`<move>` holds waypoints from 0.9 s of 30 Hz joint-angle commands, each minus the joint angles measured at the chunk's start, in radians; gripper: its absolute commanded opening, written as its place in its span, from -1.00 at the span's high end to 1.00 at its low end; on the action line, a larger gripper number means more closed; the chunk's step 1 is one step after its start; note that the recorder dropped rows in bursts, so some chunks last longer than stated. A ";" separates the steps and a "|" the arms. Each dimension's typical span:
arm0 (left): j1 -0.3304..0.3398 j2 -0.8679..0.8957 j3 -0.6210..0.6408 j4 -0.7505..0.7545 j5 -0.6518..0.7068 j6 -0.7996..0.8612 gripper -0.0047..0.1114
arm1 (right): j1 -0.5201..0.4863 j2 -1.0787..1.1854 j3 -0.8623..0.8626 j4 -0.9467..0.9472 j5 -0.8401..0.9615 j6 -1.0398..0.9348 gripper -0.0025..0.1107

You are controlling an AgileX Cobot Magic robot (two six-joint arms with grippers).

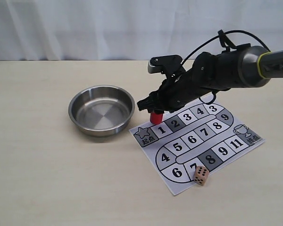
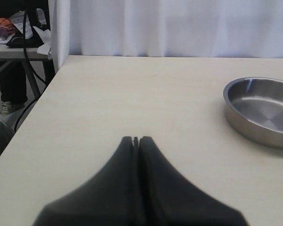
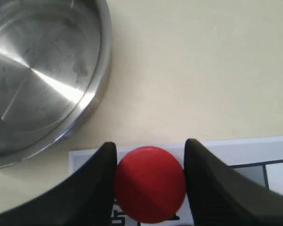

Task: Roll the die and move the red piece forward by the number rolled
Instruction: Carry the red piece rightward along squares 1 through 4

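Observation:
My right gripper (image 1: pixel 155 111) reaches over the left corner of the paper game board (image 1: pixel 193 139) and is shut on the red piece (image 1: pixel 155 117), a small red cylinder. In the right wrist view both black fingers (image 3: pixel 101 179) press against the sides of the red piece (image 3: pixel 150 183), above the board's start square (image 3: pixel 254 150). Whether its base touches the paper I cannot tell. The die (image 1: pixel 201 175) lies on the board's front edge beside square 7. My left gripper (image 2: pixel 136 139) is shut and empty above bare tabletop, out of the exterior view.
A round steel bowl (image 1: pixel 102 88) stands empty on the table left of the board, close to the right gripper; it also shows as the bowl (image 2: pixel 254 133) and bowl (image 3: pixel 102 70) in the wrist views. A white curtain hangs behind the table.

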 commanded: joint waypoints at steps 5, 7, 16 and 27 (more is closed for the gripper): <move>0.000 -0.001 0.004 0.000 -0.013 -0.006 0.92 | -0.008 0.026 0.000 -0.060 -0.005 -0.011 0.89; 0.000 -0.001 0.004 0.000 -0.013 -0.006 0.92 | -0.008 0.046 0.000 -0.064 0.016 -0.011 0.89; 0.000 -0.001 0.004 0.000 -0.013 -0.006 0.92 | -0.009 0.050 -0.002 -0.080 -0.004 -0.011 0.89; 0.000 -0.001 0.004 0.000 -0.013 -0.006 0.92 | -0.057 -0.009 -0.002 -0.181 -0.021 0.102 0.89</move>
